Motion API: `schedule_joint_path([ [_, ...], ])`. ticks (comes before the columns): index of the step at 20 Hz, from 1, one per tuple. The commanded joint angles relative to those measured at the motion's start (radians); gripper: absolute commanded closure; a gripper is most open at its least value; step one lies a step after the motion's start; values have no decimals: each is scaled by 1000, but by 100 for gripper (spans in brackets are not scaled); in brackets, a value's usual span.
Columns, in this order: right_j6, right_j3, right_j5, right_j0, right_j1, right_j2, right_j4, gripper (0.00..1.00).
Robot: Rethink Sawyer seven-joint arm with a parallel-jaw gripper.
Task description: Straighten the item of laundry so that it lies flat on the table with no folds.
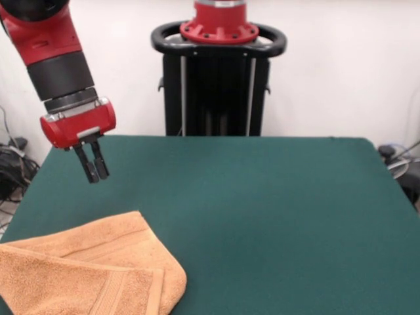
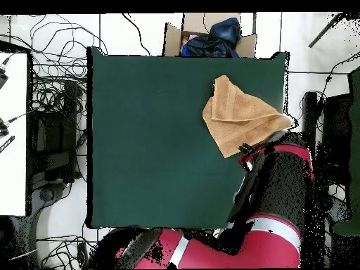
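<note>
Towel (image 1: 92, 272), peach-tan terry, lies folded over on itself at a corner of the green table (image 1: 262, 210), w/ one edge band showing and a rounded fold toward the table's middle. Gripper (image 1: 92, 164) hangs in the air above the tabletop, apart from the towel, touching nothing. Its two black fingers (image 1: 84, 164) are nearly together w/ only a thin gap, holding nothing.

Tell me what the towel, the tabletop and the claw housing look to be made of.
Towel: soft looped terry cloth, matte peach, with flatter woven bands. Table: dark green felt-like covering, matte, no glare. Claw: red housing with a slight sheen, probably painted metal or plastic; dark fingers, material unclear.
</note>
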Motion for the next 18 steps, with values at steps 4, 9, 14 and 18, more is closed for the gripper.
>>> schedule_joint_path([
  [4, -112, -2, 6, -12, 2, 99, 64, 100],
  [9, -169, 12, 2, -49, -42, 141, 143, 100],
  [14, -217, 8, 16, -64, -30, 154, 167, 100],
  [18, -270, 5, 35, -76, -9, 172, 186, 100],
])
